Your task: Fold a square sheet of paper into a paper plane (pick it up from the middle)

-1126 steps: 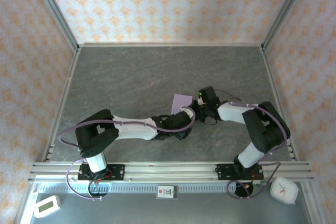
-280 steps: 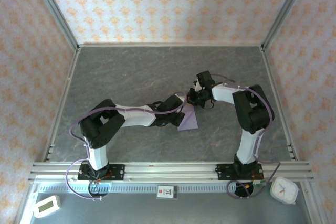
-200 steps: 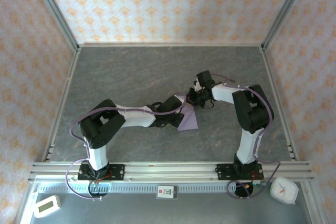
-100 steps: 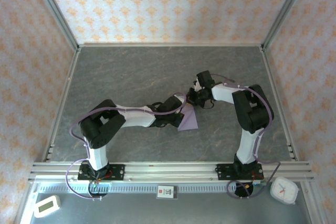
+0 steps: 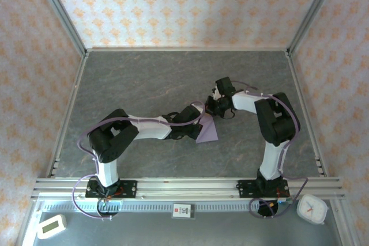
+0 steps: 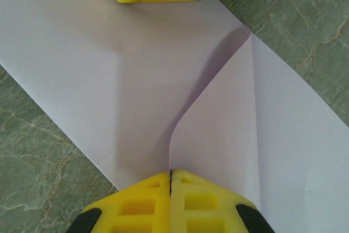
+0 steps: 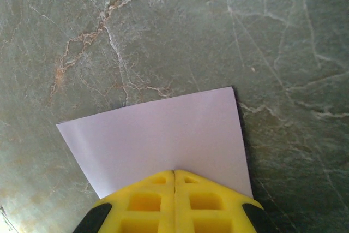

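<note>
Left jaws: pressed together, tips on the sheet of paper (image 6: 109,69), which lies on the surface (image 6: 32,151) directly ahead of them. A raised flap (image 6: 229,135) has its edge running from their seam toward the right jaws opposite. Right jaws: pressed together, with a corner of the sheet just ahead. Whether either pair pinches paper cannot be told. Judgement: the crease line runs between both pairs.

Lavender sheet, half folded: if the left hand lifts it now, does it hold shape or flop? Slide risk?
Likely floppy: the lavender sheet bends in a soft curve up to the left hand, not a sharp crease. Probably very light and thin, since it lies nearly flat on the table. It may slide on that smooth top if pushed.
</note>
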Controlling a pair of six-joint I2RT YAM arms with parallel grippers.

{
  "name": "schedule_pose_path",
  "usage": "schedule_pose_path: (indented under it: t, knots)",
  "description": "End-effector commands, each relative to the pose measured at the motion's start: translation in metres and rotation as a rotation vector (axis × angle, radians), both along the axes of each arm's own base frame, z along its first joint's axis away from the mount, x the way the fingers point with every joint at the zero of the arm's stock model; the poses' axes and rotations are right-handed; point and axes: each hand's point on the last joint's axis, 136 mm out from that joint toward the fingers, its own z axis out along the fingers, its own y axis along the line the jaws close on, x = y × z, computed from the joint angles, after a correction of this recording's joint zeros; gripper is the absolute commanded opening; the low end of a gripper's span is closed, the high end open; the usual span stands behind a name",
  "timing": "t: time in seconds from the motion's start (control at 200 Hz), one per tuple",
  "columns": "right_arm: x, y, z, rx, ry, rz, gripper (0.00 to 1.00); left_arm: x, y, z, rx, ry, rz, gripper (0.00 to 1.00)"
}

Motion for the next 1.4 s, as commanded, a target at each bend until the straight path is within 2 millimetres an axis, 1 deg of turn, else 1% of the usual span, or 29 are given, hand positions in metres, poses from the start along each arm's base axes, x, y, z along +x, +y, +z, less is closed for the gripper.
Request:
schedule_pose_path:
  t: [0.0,0.105,0.2,0.285,0.365,0.576,0.726,0.881,0.986,1.091,1.286,1.396]
  knots:
    - [-0.006,-0.013,-0.017,-0.095,0.065,-0.009,0.00,-0.005,0.018,-0.029,0.091,0.041,0.008,0.00]
    - [0.016,-0.007,0.014,-0.061,0.004,-0.020,0.00,-0.008,0.019,-0.031,0.096,0.046,0.001,0.00]
    - [0.030,-0.004,0.041,-0.029,-0.049,-0.040,0.00,-0.009,0.020,-0.032,0.100,0.049,-0.002,0.00]
    - [0.028,-0.004,0.056,-0.005,-0.071,-0.053,0.00,-0.009,0.020,-0.032,0.098,0.049,-0.004,0.00]
    - [0.015,-0.007,0.060,0.019,-0.072,-0.079,0.00,-0.009,0.020,-0.031,0.097,0.046,-0.003,0.00]
    - [-0.036,-0.023,0.052,0.050,-0.044,-0.132,0.00,-0.004,0.015,-0.027,0.089,0.038,-0.006,0.00]
    - [-0.056,-0.025,0.047,0.067,-0.031,-0.148,0.00,-0.004,0.014,-0.026,0.096,0.039,-0.019,0.00]
    - [-0.065,-0.014,0.039,0.091,-0.015,-0.150,0.00,-0.005,0.014,-0.026,0.102,0.041,-0.023,0.00]
    - [-0.067,-0.006,0.035,0.094,-0.008,-0.139,0.00,-0.004,0.014,-0.025,0.102,0.040,-0.024,0.00]
    - [-0.069,-0.002,0.028,0.087,0.004,-0.129,0.00,-0.003,0.012,-0.023,0.097,0.039,-0.025,0.00]
    - [-0.082,-0.011,0.007,0.049,0.035,-0.134,0.00,-0.003,0.013,-0.023,0.100,0.039,-0.022,0.00]
    - [-0.086,-0.016,-0.005,0.025,0.038,-0.134,0.00,-0.003,0.013,-0.024,0.102,0.040,-0.020,0.00]
